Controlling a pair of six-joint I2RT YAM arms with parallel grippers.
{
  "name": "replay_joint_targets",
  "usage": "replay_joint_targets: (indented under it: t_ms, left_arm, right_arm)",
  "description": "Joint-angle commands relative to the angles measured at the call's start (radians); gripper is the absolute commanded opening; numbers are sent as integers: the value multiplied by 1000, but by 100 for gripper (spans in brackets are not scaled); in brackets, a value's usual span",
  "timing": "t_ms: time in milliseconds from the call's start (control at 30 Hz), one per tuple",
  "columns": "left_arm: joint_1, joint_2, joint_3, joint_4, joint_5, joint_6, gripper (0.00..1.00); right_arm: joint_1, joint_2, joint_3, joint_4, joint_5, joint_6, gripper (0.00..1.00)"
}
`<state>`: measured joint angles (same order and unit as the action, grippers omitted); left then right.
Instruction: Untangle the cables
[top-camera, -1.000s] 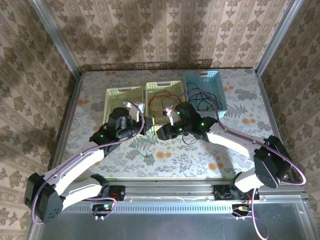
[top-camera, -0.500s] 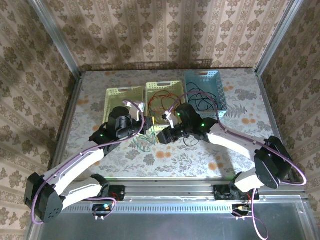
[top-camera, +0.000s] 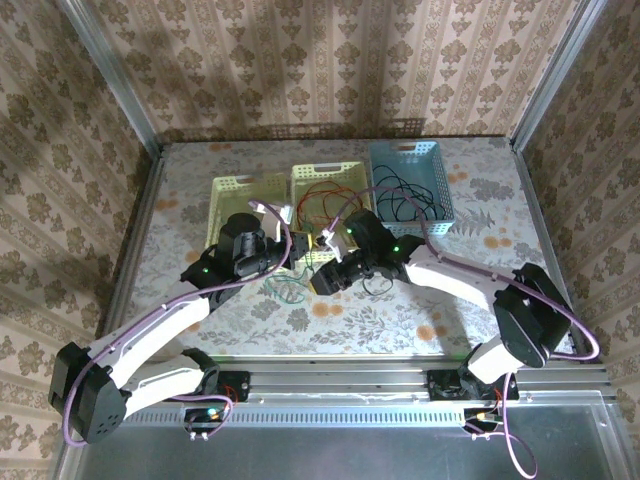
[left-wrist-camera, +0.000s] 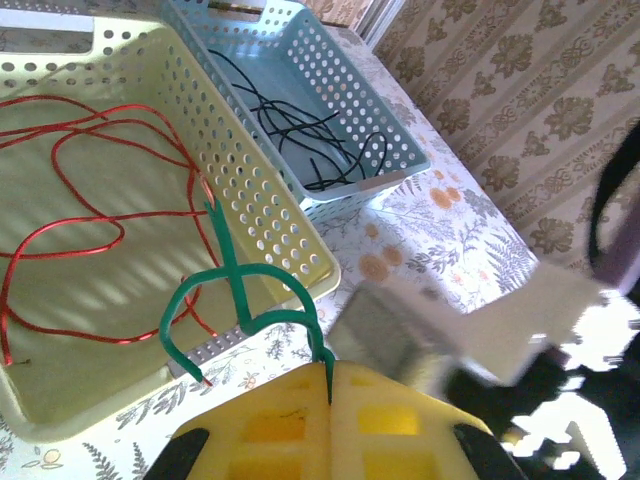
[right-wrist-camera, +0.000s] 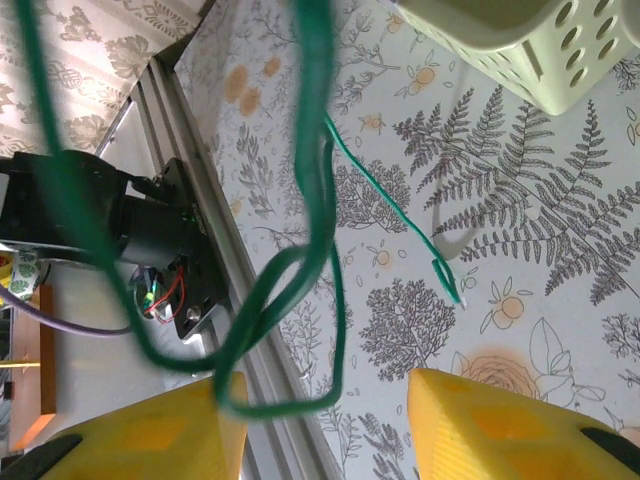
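My left gripper (left-wrist-camera: 330, 378) is shut on a dark green cable (left-wrist-camera: 238, 290), which curls up from the jaws in front of the yellow basket (left-wrist-camera: 275, 225). A red cable (left-wrist-camera: 60, 232) lies in that basket, and a black cable (left-wrist-camera: 312, 140) lies in the blue basket (left-wrist-camera: 380, 120). My right gripper (right-wrist-camera: 325, 425) is open, low over the table; a loop of the green cable (right-wrist-camera: 312, 190) hangs against its left finger (right-wrist-camera: 150, 430) and into the gap. From above, the left gripper (top-camera: 278, 262) and the right gripper (top-camera: 322, 280) stand close together over the green cable (top-camera: 285, 291).
Three baskets stand in a row at the back: pale green (top-camera: 232, 190), yellow (top-camera: 300, 178) and blue (top-camera: 438, 190). The metal rail of the table's near edge (right-wrist-camera: 200, 250) runs some way from the right gripper. A corner of the yellow basket (right-wrist-camera: 520, 50) is above it.
My right gripper has moved left and nearer, up to the green cable beside the left gripper, and its jaws have narrowed a little. The left gripper has stayed shut on the cable.
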<state>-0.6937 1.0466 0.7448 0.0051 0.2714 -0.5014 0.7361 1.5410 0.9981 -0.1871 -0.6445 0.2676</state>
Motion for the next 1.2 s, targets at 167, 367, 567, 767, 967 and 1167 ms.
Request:
replay_joint_targets:
  t_ms: [167,367,567,767,967,1167]
  left_arm:
    - [-5,-4,40,28,19,-3,0]
    - [-5,-13,36,12,35,4,0]
    - [-3,14,53,-9,155,13,0]
    - [-21,56,76,-65,258,43,0]
    - [-50,71,84,-98,339,60,0]
    - [-58,64,82,-107,396,64,0]
  right_arm:
    - [-16,2,-8,132,5,74,13]
    - [-91,-112,-110,178,118,161,1]
    - [-154,-231,-166,157,223,201,1]
    - [-196,-299,-171,138,301,221,0]
    - [-263,-389,-177,77,451,233,0]
    - [-350,-501,-201,-18,609,237,0]
